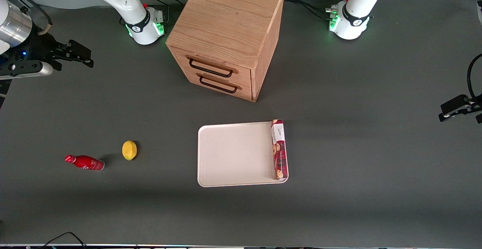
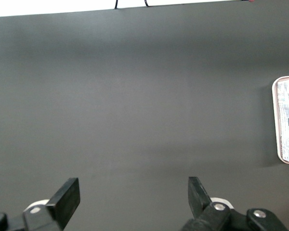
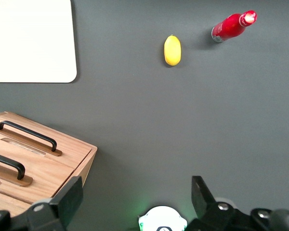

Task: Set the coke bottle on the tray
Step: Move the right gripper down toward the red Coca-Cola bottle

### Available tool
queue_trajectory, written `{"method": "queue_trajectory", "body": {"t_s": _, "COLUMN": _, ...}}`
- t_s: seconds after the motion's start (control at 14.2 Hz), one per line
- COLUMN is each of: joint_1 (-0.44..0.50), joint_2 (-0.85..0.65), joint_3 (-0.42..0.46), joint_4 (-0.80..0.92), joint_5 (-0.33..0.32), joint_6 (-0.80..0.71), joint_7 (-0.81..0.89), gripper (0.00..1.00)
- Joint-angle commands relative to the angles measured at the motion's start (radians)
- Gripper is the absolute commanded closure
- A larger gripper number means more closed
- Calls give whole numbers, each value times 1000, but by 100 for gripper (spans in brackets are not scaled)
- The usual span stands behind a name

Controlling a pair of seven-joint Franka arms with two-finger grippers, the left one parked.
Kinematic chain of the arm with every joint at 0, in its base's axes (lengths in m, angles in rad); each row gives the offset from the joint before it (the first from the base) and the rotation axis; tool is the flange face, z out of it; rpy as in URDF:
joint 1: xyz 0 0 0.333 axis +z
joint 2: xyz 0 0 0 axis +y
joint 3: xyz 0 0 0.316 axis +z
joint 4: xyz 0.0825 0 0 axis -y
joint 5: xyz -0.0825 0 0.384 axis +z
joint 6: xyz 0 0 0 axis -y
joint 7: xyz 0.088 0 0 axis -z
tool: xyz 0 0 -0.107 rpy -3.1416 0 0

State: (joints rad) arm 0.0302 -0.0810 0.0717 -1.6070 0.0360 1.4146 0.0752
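Bottle (image 1: 84,162) lies on the surface beside a lemon (image 1: 129,150), at the tray's (image 1: 233,155) 9 o'clock, well apart. Gripper (image 3: 135,199), fingers apart, hangs away from it. Likely light, rigid, glossy-slick, tippy; grasp the body below the neck.

My front camera looks steeply down over the whole table (image 1: 339,211). Both wrist cameras look down from high up; front and right wrist views share the lemon (image 1: 129,150), with the gripper (image 1: 81,55) high at the working arm's end.
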Motion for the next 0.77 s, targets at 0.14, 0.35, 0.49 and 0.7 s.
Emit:
{"method": "queue_trajectory", "body": {"t_s": 0.14, "joint_1": -12, "joint_2": 6, "joint_3": -13, "joint_4": 6, "joint_5": 12, "joint_6": 14, "joint_7": 14, "gripper": 0}}
{"method": "queue_trajectory", "body": {"t_s": 0.35, "joint_1": -16, "joint_2": 50, "joint_3": -23, "joint_4": 54, "joint_5": -71, "joint_6": 29, "joint_7": -72, "gripper": 0}}
{"method": "queue_trajectory", "body": {"t_s": 0.49, "joint_1": -16, "joint_2": 143, "joint_3": -67, "joint_4": 163, "joint_5": -97, "joint_6": 29, "joint_7": -229, "gripper": 0}}
{"method": "queue_trajectory", "body": {"t_s": 0.7, "joint_1": -18, "joint_2": 289, "joint_3": -134, "joint_4": 246, "joint_5": -94, "joint_6": 97, "joint_7": -420, "gripper": 0}}
